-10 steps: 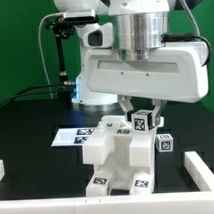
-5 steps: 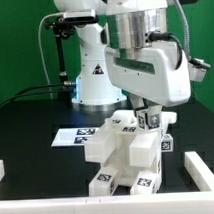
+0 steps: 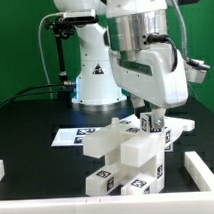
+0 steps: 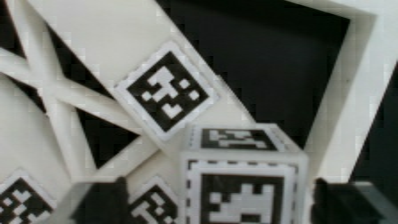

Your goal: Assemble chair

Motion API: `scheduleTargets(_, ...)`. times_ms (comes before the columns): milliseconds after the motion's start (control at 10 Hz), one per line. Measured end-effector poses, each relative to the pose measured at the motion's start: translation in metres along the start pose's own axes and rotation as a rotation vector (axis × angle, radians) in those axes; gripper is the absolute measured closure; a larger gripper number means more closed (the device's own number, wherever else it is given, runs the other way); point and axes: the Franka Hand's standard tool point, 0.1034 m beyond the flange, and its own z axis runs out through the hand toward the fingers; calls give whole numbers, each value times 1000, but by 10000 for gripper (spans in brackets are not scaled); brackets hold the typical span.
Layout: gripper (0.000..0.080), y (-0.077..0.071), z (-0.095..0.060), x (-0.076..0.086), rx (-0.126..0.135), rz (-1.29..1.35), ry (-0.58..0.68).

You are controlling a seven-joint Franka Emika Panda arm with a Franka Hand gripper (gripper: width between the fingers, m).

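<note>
The chair (image 3: 125, 154) stands half-built in the middle of the black table, a stack of chunky white blocks with square tags, turned a little. One post (image 3: 149, 124) rises from its far right corner. My gripper (image 3: 149, 116) comes down over the top of this post. In the wrist view the tagged post (image 4: 240, 170) stands between my two dark fingers (image 4: 98, 202), with a visible gap on one side. My gripper (image 4: 222, 205) is open around it. A slanted tagged slab (image 4: 169, 88) of the chair lies beyond.
The marker board (image 3: 68, 137) lies flat behind the chair towards the exterior view's left. Low white walls edge the table at the exterior view's left (image 3: 0, 171), right (image 3: 202, 170) and front (image 3: 59, 209). The robot base (image 3: 94, 80) stands behind.
My wrist has tilted and swung over the last second, and the chair turned with it. My fingers have spread apart from the post.
</note>
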Motion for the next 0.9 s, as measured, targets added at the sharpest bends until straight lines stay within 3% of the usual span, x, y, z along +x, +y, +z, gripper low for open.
scheduleTargets(100,190,0,5,-8,9,-146,4)
scheduleTargets(200,158,9,23,-37,12,-304,-3)
scheduleTargets(300,151,11,22,-41,-24,-571,-42)
scheduleTargets(400,151,5,19,-39,-17,-617,-31)
scheduleTargets(500,151,7,17,-45,10,-642,-6)
scheduleTargets(600,151,10,18,-44,4,-773,-8)
scheduleTargets(900,151,13,14,-45,-4,-844,-20)
